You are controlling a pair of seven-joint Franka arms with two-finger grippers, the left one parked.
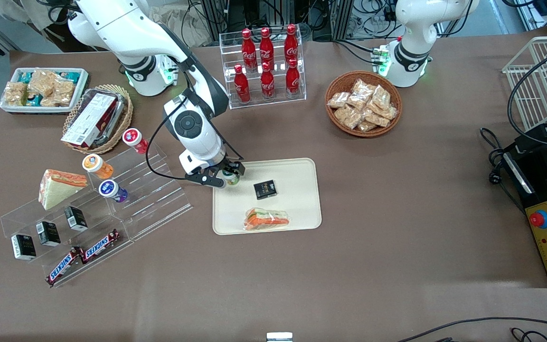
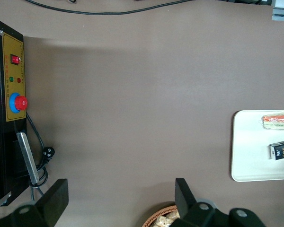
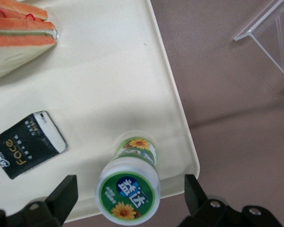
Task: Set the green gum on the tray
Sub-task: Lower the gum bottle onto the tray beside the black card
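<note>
The green gum (image 3: 130, 182) stood upright on the tray (image 3: 113, 85), in the corner toward the working arm's end, close to the rim. The gripper (image 3: 128, 201) hung directly above it, fingers (image 3: 64, 198) spread wide, clear of the bottle. A black packet (image 3: 26, 150) lay nearby on the tray, a wrapped sandwich (image 3: 19, 35) farther in.

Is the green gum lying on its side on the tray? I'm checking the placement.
No: the green gum stands upright on the tray near its corner, between the open jaws of the gripper.
</note>
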